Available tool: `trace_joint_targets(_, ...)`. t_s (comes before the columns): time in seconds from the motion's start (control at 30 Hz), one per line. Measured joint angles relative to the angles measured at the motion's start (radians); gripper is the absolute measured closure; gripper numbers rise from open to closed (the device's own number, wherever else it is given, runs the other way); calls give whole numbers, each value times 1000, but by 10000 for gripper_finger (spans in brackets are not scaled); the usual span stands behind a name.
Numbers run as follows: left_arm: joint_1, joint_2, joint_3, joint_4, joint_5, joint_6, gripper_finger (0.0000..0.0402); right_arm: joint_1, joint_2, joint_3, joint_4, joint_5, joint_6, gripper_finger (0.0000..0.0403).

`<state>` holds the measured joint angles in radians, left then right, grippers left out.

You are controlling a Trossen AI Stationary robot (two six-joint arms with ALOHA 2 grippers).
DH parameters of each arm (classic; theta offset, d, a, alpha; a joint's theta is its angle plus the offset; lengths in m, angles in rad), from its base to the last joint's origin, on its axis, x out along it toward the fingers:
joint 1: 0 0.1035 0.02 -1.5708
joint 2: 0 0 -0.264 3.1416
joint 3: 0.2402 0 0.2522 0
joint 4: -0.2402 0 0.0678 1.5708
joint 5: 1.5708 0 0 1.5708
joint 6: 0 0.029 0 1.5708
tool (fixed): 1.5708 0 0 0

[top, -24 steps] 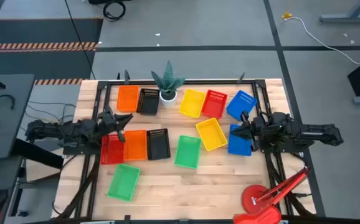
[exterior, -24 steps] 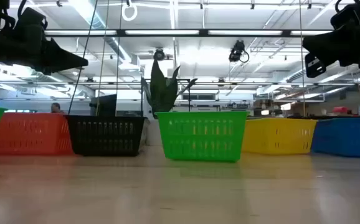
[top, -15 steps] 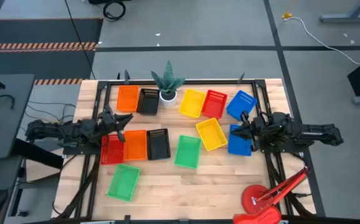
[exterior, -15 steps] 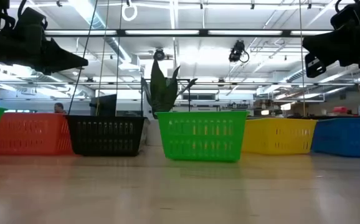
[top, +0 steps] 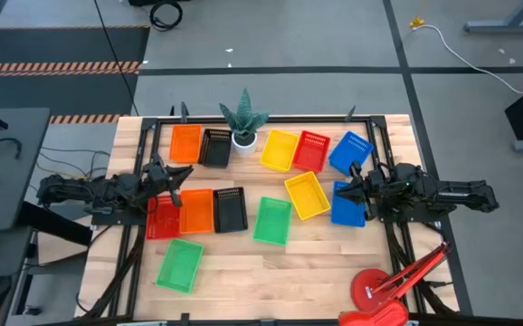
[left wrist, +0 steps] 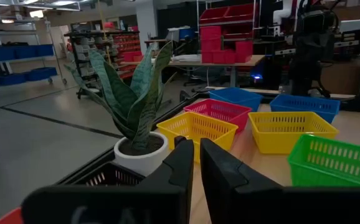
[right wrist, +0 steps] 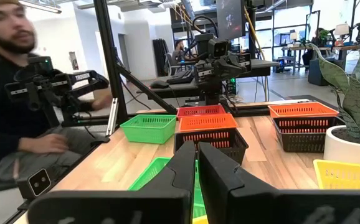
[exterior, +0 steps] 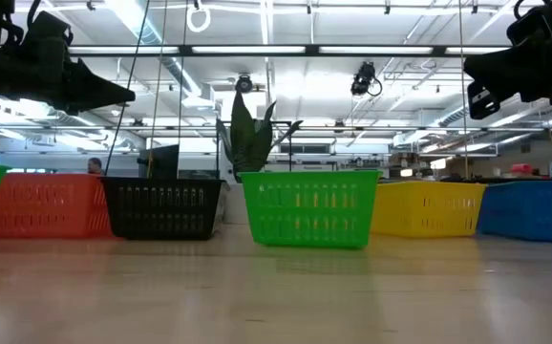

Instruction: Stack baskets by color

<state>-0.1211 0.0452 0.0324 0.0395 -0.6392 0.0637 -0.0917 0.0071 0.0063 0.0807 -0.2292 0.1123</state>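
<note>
Several mesh baskets stand singly on the wooden table [top: 243,272]. An orange [top: 185,142], a black [top: 214,147], a yellow [top: 280,149], a red [top: 311,150] and a blue one [top: 350,152] line the far side. Nearer lie a red [top: 162,217], an orange [top: 196,210], a black [top: 230,209], a green [top: 272,220], a yellow [top: 307,195] and a blue one [top: 347,204]. Another green basket [top: 180,264] sits near the front left. My left gripper [top: 178,175] hovers shut above the gap between the two orange baskets. My right gripper [top: 354,186] hovers shut over the nearer blue basket.
A white pot with a spiky plant [top: 243,122] stands at the far edge between the black and yellow baskets. A red clamp lamp [top: 379,290] sits at the front right corner. Beyond the table's left side sits a person [right wrist: 18,93]. Bare wood shows along the front edge.
</note>
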Motion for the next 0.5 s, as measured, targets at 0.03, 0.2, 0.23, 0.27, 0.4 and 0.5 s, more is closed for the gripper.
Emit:
trace_joint_targets(0.03, 0, 0, 0, 0, 0, 0, 368, 0, 0, 0, 0, 0, 0, 378)
trace_joint_targets(0.2, 0, 0, 0, 0, 0, 0, 375, 0, 0, 0, 0, 0, 0, 378)
trace_joint_targets(0.23, 0, 0, 0, 0, 0, 0, 376, 0, 0, 0, 0, 0, 0, 378)
trace_joint_targets(0.27, 0, 0, 0, 0, 0, 0, 376, 0, 0, 0, 0, 0, 0, 378)
trace_joint_targets(0.4, 0, 0, 0, 0, 0, 0, 372, 0, 0, 0, 0, 0, 0, 378)
trace_joint_targets(0.5, 0, 0, 0, 0, 0, 0, 368, 0, 0, 0, 0, 0, 0, 378)
